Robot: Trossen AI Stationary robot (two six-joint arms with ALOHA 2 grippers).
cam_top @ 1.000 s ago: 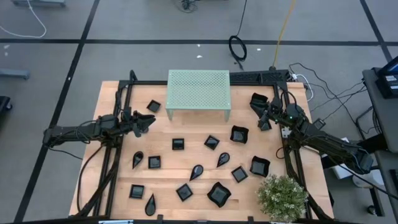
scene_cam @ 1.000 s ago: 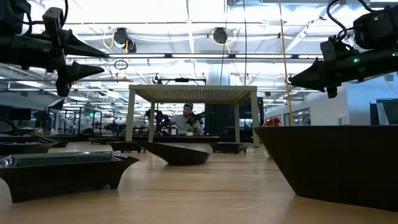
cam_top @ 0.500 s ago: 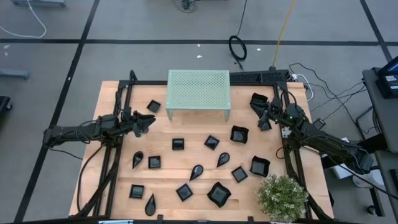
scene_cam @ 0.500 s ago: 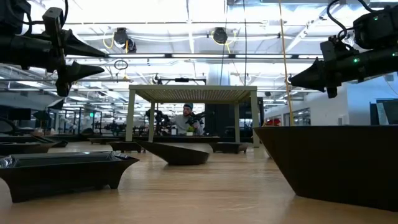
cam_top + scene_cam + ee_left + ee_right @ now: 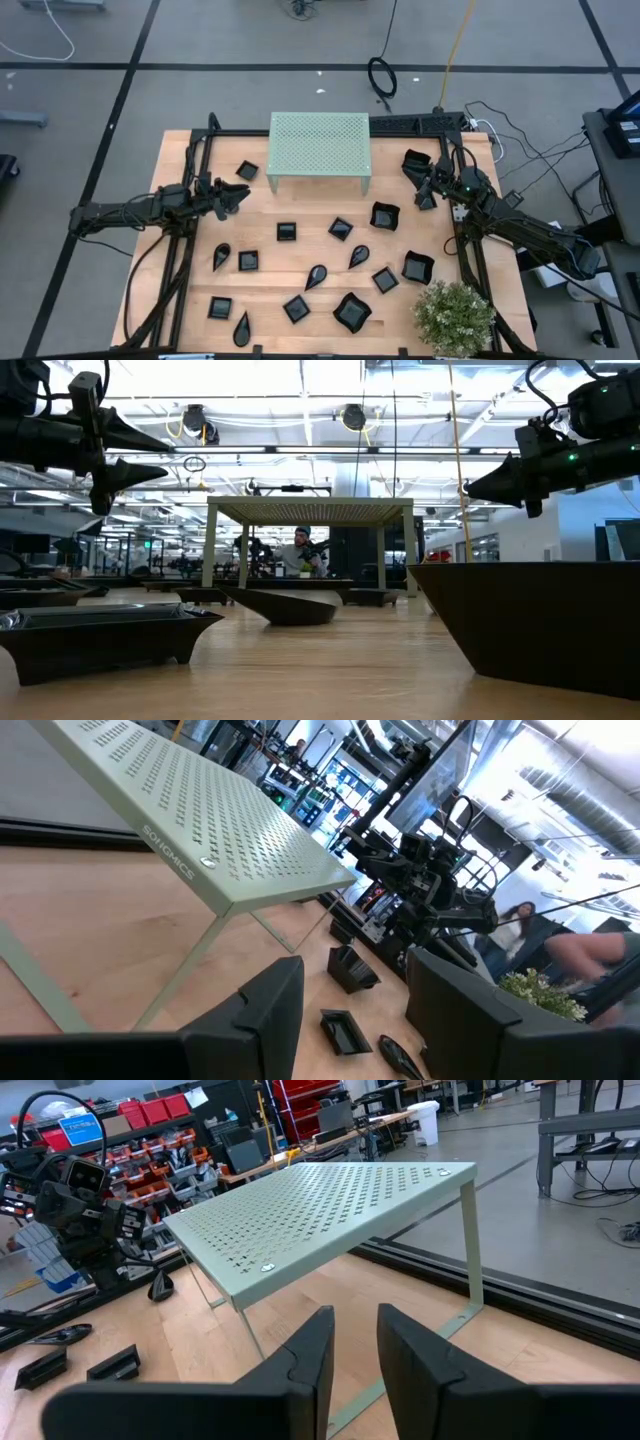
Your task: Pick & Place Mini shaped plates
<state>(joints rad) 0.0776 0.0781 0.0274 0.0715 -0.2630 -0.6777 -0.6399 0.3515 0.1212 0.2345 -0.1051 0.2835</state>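
1. Plates, small and glossy black, lie spread over the wooden bench [image 5: 180,150] in the high view, mostly in the lower middle of the frame: for example a square plate [image 5: 287,232], a leaf-shaped plate [image 5: 316,276] and a wavy-edged plate [image 5: 351,312]. None of them is held.
2. Left claw [image 5: 240,194] hangs at the middle left of the high view, near a small square dish [image 5: 247,171]. Its fingers [image 5: 270,1010] stand wide apart in the left wrist view, with nothing between them.
3. Right claw [image 5: 420,186] hangs at the upper right of the bench, beside a black dish [image 5: 416,161]. Its fingers [image 5: 310,1350] show only a narrow gap in the right wrist view, and no plate is between them.
4. Pale green perforated stand [image 5: 320,150] is at the upper middle of the bench; what lies under it is hidden from above.
5. Low view is hard to read: a large dark dish [image 5: 540,625] fills the lower right and is cut off by the frame edge, so its shape cannot be told.
6. Green plant [image 5: 455,315] covers the lower right corner of the bench.
7. Person [image 5: 302,550] shows far behind the stand in the low view, too small to make out well.
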